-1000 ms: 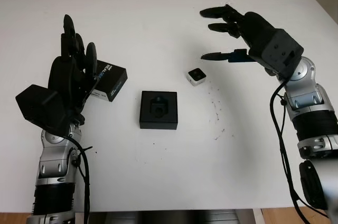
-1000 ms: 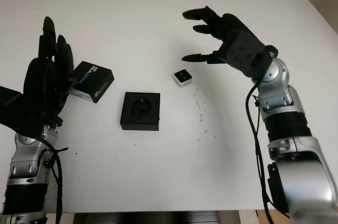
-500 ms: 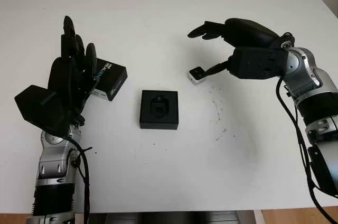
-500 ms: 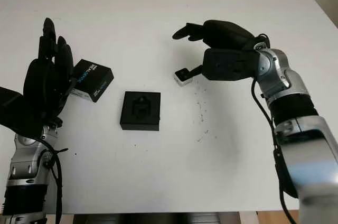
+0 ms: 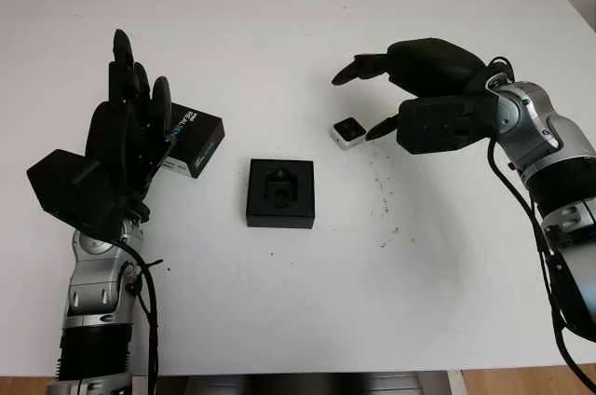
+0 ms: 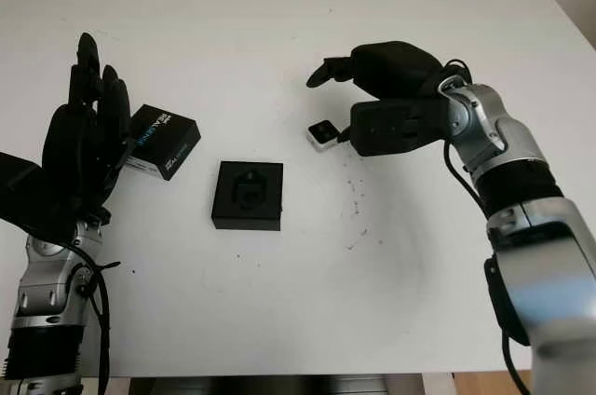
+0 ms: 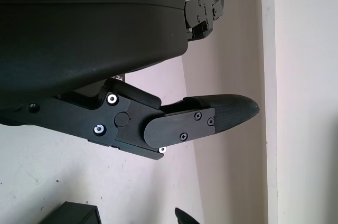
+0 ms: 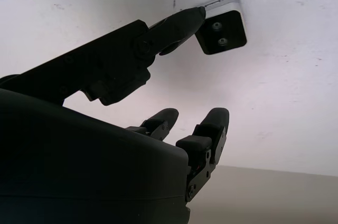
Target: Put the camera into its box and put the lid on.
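Sitting on the white worktop [image 5: 279,320], the small silver-edged camera [image 5: 346,132] lies right of centre, its dark face up, not yet in its box [image 5: 280,193]. The right hand [image 5: 414,102] hangs over and just beside it, reaching in from the right: its thumb tip is at the camera's right edge, and in the right wrist view that tip [image 8: 185,19] meets the camera's corner, while the two other fingers [image 8: 211,129] arch above the worktop on the far side without closing on anything, so the hand is open and grips nothing. The box, a black square tray with a moulded recess in its middle, rests near the centre of the worktop, left of the camera and nearer the robot, apart from it. Further left lies the black lid [image 5: 191,142], printed with white and blue lettering, tilted at an angle. The left hand [image 5: 126,143] is raised at the left side with fingers pointing away from the robot, open and holding nothing; it overlaps the lid's left end from the head camera's angle, and whether it touches the lid cannot be told
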Motion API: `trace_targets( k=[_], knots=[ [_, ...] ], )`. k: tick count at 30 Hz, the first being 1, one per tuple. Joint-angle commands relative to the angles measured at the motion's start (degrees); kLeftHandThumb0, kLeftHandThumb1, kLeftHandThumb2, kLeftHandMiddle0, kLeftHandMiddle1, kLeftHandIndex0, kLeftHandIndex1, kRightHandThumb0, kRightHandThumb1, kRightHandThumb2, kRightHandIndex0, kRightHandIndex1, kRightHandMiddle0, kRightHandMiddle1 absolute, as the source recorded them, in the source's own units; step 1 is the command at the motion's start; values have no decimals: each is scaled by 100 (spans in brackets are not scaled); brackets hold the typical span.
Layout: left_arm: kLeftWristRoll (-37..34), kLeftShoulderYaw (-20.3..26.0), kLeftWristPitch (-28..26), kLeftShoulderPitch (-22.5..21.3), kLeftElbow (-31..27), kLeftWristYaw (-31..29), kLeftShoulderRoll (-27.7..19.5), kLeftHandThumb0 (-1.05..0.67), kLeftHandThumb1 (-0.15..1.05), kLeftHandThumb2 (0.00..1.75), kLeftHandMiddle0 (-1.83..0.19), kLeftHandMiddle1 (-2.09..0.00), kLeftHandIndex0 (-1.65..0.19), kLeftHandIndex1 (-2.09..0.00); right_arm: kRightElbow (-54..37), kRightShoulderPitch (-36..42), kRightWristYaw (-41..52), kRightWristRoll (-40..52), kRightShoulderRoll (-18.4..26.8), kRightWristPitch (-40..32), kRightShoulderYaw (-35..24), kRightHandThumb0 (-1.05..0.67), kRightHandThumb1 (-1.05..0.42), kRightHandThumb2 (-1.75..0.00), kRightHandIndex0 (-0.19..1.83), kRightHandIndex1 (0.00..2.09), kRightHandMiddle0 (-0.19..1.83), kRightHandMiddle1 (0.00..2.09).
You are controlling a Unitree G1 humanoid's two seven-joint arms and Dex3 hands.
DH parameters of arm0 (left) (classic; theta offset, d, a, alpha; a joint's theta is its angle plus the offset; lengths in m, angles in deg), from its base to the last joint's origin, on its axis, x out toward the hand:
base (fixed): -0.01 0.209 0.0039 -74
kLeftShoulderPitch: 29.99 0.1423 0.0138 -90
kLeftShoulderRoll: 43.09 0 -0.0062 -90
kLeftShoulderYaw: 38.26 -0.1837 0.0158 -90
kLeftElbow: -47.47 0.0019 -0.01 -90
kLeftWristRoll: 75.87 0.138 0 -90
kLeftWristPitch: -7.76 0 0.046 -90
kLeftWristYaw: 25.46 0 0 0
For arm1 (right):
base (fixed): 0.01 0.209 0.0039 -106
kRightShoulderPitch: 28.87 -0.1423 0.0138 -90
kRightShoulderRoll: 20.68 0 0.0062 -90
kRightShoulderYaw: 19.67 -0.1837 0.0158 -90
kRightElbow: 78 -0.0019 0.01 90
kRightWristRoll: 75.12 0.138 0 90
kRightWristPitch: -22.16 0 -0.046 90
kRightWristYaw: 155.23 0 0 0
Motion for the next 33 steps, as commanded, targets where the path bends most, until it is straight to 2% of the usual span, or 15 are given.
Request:
trace_targets(
  k=[1, 11, 33],
  knots=[
    [12, -14, 38, -6, -70, 16, 17, -64, 105, 59, 19, 0, 19, 0, 19, -44, -203, -60, 73, 79, 49, -44, -79, -5, 44, 35, 40, 51],
    [9, -3, 9, 29, -115, 15, -9, -65, 105, 58, 19, 0, 19, -1, 444, -64, -605, -143, 3, 374, 261, -43, -79, -5, 48, 39, 43, 55],
    [-23, 16, -90, 108, -226, 1, 6, -65, 105, 58, 19, 0, 19, 0, 710, 42, -685, 83, -132, 585, 285, -39, -81, -6, 42, 35, 48, 46]
  ],
)
